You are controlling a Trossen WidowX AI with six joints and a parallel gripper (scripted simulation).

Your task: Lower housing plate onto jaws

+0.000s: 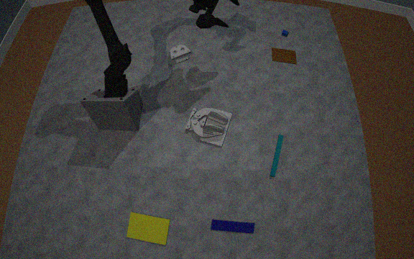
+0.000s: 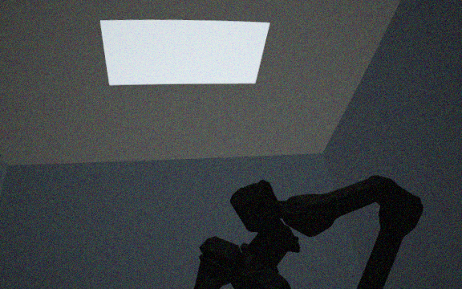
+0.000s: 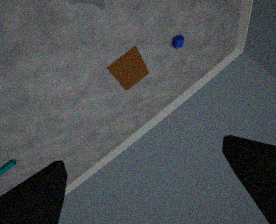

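Observation:
The housing plate (image 1: 180, 51) is a small white piece with two round holes. It lies on the mat behind and left of the white base (image 1: 219, 142), apart from it, with a lower ledge showing along its front. The jaws (image 1: 215, 123) are raised curved shapes on the base; the pins and stubs are too small to make out. My gripper (image 1: 233, 14) (image 3: 146, 157) is open and empty, high up at the back in the top view. It is well away from plate and base. In the exterior view the fingertips are below the frame.
An orange-brown rectangle (image 1: 284, 56) (image 3: 128, 68) and a small blue block (image 1: 284, 33) (image 3: 177, 41) are back right. A teal bar (image 1: 277, 155) (image 3: 1, 171) lies right of the base. A yellow rectangle (image 1: 148, 228) and a navy bar (image 1: 232, 226) are in front. The arm's pedestal (image 1: 115, 113) stands left.

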